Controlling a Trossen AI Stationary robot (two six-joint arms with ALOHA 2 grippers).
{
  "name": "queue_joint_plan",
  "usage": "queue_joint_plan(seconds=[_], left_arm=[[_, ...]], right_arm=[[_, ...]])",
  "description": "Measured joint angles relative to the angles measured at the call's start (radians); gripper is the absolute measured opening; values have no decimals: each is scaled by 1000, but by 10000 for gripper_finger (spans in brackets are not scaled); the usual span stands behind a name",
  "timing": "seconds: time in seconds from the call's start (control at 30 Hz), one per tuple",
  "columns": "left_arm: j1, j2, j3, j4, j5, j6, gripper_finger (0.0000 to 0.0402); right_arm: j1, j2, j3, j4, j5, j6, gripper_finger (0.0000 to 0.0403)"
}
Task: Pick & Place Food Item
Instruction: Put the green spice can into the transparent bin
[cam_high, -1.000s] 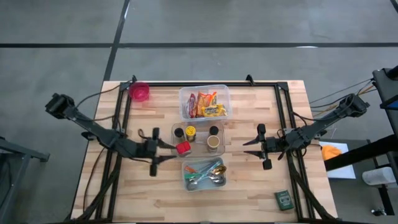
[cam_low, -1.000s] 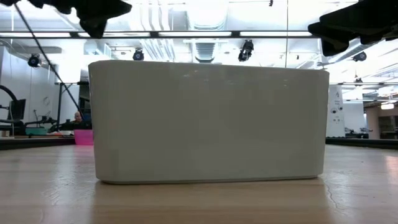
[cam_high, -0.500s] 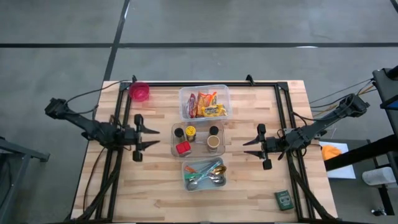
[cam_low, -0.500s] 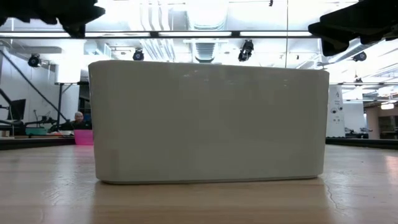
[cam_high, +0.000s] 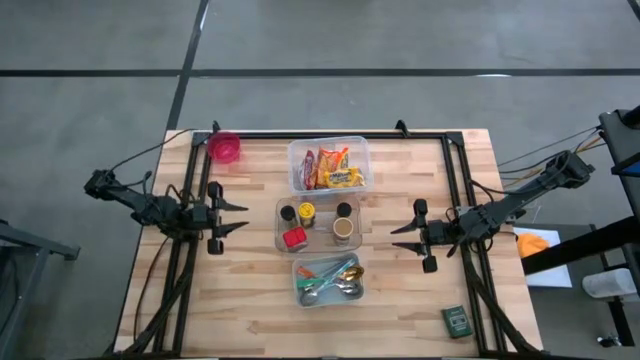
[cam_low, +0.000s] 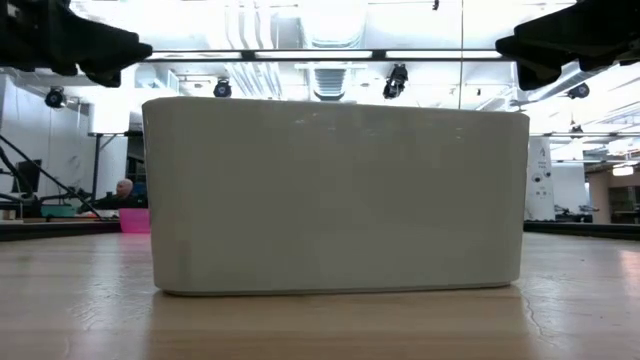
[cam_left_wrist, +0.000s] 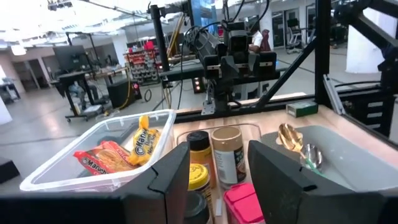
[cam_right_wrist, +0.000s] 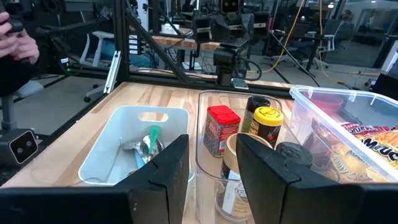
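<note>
Setting: a workshop hall with strip lights and benches behind a pale wooden table (cam_high: 250, 310) framed by black rails.
Left gripper: the left gripper (cam_high: 240, 212) hovers left of the clear tray (cam_high: 319, 248), jaws spread a little, nothing between them.
Right gripper: the right gripper (cam_high: 398, 236) waits right of that tray, jaws also parted and empty.
Food: the red tin (cam_high: 294, 238) stands in the tray's near-left corner beside the yellow-lidded jar (cam_high: 307, 211) and the brown-lidded jar (cam_high: 343, 228); the snack packets (cam_high: 328, 168) lie in the clear tub (cam_high: 328, 143) at the far side.
Bystanders: the cutlery bin (cam_high: 327, 299) sits nearest, a pink cup (cam_high: 225, 148) far left.
Technique: my read is that a clean pick means coming in above the tray wall, centring on one item, and closing only when neighbours are clear.
Risk: crowded jars could tip.
</note>
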Motion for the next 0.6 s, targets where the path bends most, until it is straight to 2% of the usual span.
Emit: queue_joint_plan(seconds=[0.2, 0.3, 0.47, 0.6], left_arm=[[0, -19, -30, 14, 1, 22, 163], [0, -10, -30, -15, 1, -20, 163], [0, -11, -30, -190, 2, -185, 163], [0, -11, -30, -328, 2, -444, 163]], right_arm=[[0, 0, 0, 0, 0, 0, 130], [0, 0, 0, 0, 0, 0, 130], [0, 0, 0, 0, 0, 0, 130], [0, 0, 0, 0, 0, 0, 130]])
